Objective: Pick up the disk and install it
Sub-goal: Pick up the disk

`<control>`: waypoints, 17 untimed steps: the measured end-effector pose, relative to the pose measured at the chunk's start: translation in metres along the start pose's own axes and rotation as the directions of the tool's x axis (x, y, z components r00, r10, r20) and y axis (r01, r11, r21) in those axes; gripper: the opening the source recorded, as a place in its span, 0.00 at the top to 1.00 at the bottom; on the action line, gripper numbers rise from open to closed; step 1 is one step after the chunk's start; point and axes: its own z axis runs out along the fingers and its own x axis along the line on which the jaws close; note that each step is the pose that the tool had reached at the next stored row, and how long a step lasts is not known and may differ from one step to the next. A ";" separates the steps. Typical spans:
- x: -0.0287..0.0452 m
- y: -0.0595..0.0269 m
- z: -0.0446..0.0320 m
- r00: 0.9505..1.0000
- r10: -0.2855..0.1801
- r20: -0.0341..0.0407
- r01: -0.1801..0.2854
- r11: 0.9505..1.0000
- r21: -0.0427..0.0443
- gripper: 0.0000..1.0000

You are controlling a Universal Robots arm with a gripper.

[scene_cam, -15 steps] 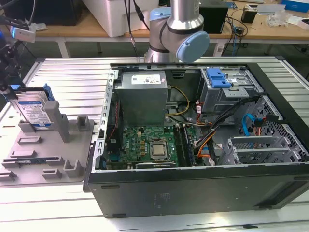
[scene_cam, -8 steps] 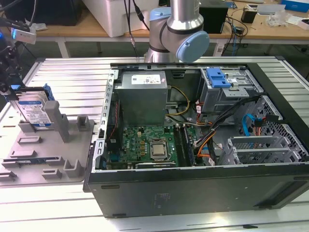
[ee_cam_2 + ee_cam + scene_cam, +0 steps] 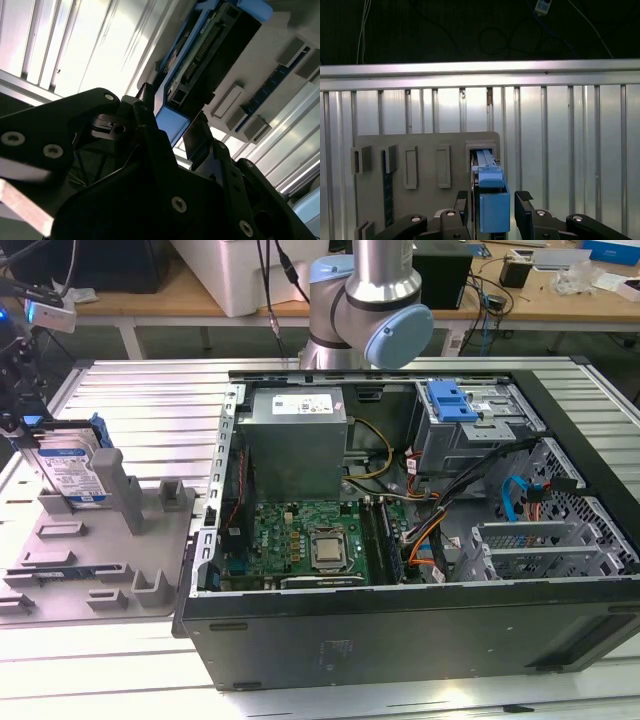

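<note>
One step underway: pick-up. Silver rectangular disk [image 3: 74, 475] in blue plastic bracket [image 3: 494, 212] upright in grey holder [image 3: 120, 570], at edge of slatted metal worktop [image 3: 130, 400], exterior view's left. Black hand [image 3: 493, 200] straddles bracket, fingers [image 3: 524, 202] apart. We judge grip needs centring.

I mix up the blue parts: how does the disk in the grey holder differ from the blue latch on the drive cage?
The disk stands on edge in the grey holder, outside the case; the blue latch lies flat atop the drive cage, inside it. The disk shows a white-and-blue label; the latch has none. Both have blue plastic.
</note>
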 end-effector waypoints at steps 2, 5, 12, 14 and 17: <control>-0.0002 0.0009 0.0006 1.000 0.000 0.000 0.000 1.000 0.000 0.50; -0.0002 0.0012 0.0008 1.000 0.000 0.000 0.000 1.000 0.000 0.50; -0.0006 0.0013 0.0021 1.000 0.000 0.000 0.000 1.000 0.000 0.50; -0.0007 0.0013 0.0034 1.000 0.000 0.000 0.000 1.000 0.000 0.50; -0.0008 0.0013 0.0045 1.000 0.000 0.000 0.000 1.000 0.000 0.50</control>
